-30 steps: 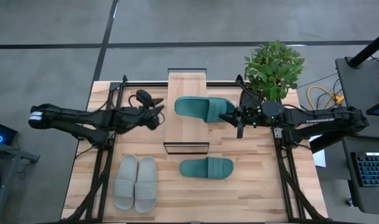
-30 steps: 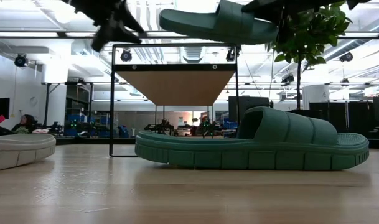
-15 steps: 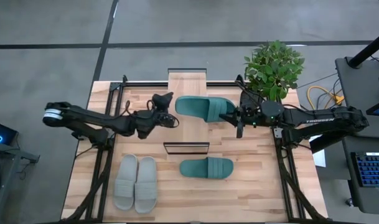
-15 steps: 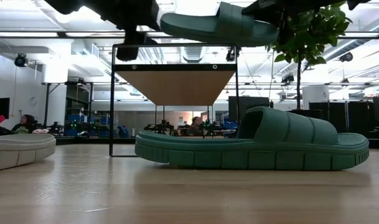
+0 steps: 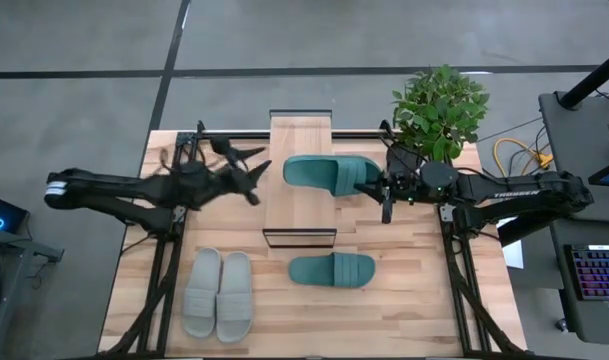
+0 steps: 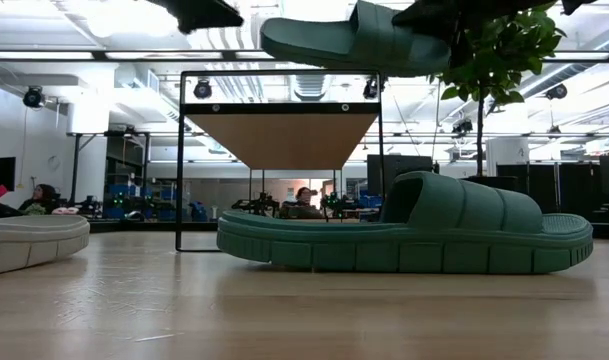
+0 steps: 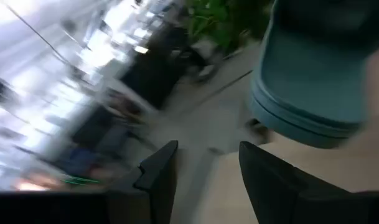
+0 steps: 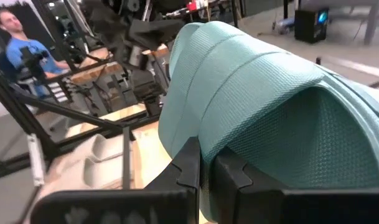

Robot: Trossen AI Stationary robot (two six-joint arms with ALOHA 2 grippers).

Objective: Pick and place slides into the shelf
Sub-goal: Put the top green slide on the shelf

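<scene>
A: Start at your left. Where's the left tool (image 5: 252,172)?

B: It's raised over the left part of the bench (image 5: 404,320), just left of the shelf (image 5: 300,180). Your left wrist view shows its fingers (image 7: 158,177) spread apart with nothing between them, pointed toward the heel of a teal slide.

A: And the grey pair (image 5: 217,293)?

B: You'll find both lying side by side on the near left of the bench, soles down, touching each other, well apart from either tool.

A: The shelf itself?

B: It sits mid-bench, plank top running near to far on a black wire frame. In the low view you see the plank's underside (image 6: 281,138).

A: Now the teal ones.

B: One teal slide (image 5: 330,173) is held up over the right side of the shelf top; the low view shows it above the frame, clear of the plank. Your right tool (image 5: 376,183) is pinching its strap edge, fingers (image 8: 190,163) pressed onto the strap. The other teal slide (image 5: 331,270) lies flat on the bench, near side of the shelf.

A: Anything else?

B: A potted plant (image 5: 439,108) stands at the far right corner.
</scene>
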